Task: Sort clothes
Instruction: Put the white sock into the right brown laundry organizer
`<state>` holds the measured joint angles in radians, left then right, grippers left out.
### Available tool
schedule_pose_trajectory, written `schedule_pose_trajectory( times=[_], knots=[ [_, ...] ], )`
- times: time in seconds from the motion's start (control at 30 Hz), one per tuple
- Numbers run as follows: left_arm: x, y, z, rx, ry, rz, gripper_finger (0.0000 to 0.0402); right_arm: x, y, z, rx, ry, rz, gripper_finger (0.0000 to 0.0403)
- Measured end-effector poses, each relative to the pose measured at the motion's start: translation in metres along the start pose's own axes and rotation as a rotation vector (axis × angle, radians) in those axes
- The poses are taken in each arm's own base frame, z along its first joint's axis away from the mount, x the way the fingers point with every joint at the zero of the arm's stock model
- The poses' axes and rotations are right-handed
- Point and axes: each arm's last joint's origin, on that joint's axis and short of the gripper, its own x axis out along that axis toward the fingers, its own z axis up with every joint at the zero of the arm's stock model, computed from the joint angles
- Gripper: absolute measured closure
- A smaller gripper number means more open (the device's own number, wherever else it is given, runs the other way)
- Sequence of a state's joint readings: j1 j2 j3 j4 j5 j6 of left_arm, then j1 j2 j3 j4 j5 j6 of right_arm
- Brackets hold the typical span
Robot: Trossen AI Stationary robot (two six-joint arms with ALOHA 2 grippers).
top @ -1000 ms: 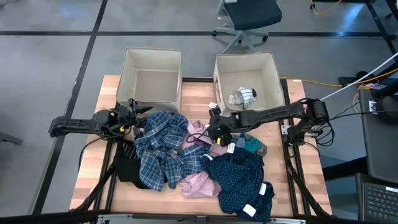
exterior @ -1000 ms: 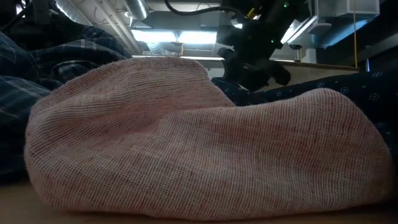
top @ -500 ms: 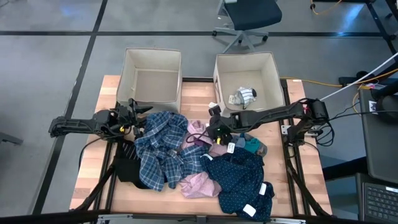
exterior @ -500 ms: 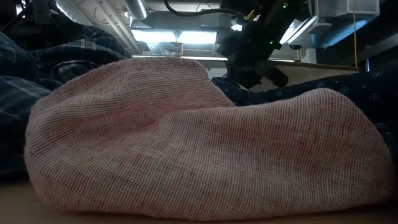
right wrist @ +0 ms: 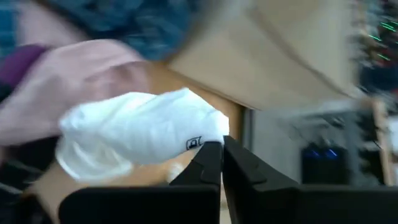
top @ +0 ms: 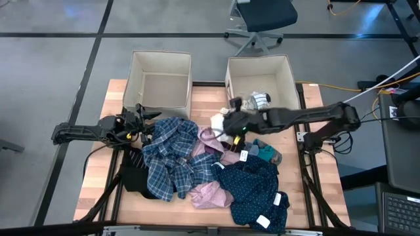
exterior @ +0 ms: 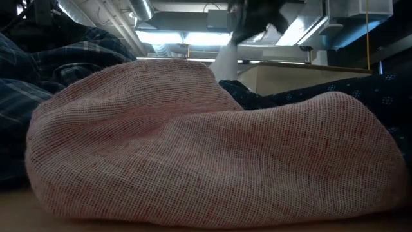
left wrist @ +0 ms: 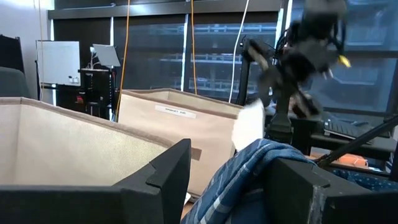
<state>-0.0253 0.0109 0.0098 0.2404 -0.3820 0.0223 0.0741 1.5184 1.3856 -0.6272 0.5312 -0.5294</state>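
Table (top: 105, 118): wooden top carrying the unsorted heap, placed within reach of both arms.
Bins (top: 161, 84): two beige fabric boxes at the far edge; the right bin (top: 289, 82) already holds a striped white piece (top: 258, 101).
Clothes pile: blue plaid shirt (top: 169, 154), navy dotted piece (top: 252, 187), pink garment (exterior: 206, 142) mid-table.
Right gripper (right wrist: 221, 149): fingers pressed together, pinching a white garment (right wrist: 143, 134) lifted above the pile near the right bin (probably bound there).
Left gripper (left wrist: 227, 180): fingers spread, waiting at the plaid shirt's edge, holding nothing.
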Motion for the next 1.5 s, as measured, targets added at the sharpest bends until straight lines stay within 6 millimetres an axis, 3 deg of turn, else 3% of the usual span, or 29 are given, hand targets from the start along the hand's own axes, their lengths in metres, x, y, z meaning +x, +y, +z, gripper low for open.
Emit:
schedule_pose_trajectory(
  times=[0.33, 0.53, 0.67, 0.87, 1.2, 1.37, 1.5],
  knots=[
    [0.0, 0.0, 0.0, 0.001, 0.002, 0.0, 0.0229, -0.066, -0.071, -0.021, 0.2, 0.066, -0.387, 0.0392],
    [0.0, 0.0, 0.0, 0.001, 0.002, 0.0, 0.0229, -0.092, -0.098, -0.048, 0.294, 0.22, -0.65, 0.0391],
    [0.0, 0.0, 0.0, 0.001, 0.002, 0.0, 0.0229, -0.099, -0.107, -0.068, 0.345, 0.293, -0.684, 0.0391],
    [0.0, 0.0, 0.0, 0.001, 0.002, 0.0, 0.0229, -0.089, -0.108, -0.098, 0.484, 0.389, -0.571, 0.0391],
    [0.0, 0.0, 0.0, 0.001, 0.002, 0.0, 0.0229, -0.039, -0.087, -0.138, 0.682, 0.428, -0.273, 0.0391],
    [0.0, 0.0, 0.0, -0.001, 0.002, 0.0, 0.0229, -0.017, -0.073, -0.157, 0.719, 0.462, -0.203, 0.0391],
    [0.0, 0.0, 0.0, -0.002, 0.002, 0.0, 0.0229, -0.007, -0.07, -0.164, 0.73, 0.471, -0.265, 0.0383]
  ],
)
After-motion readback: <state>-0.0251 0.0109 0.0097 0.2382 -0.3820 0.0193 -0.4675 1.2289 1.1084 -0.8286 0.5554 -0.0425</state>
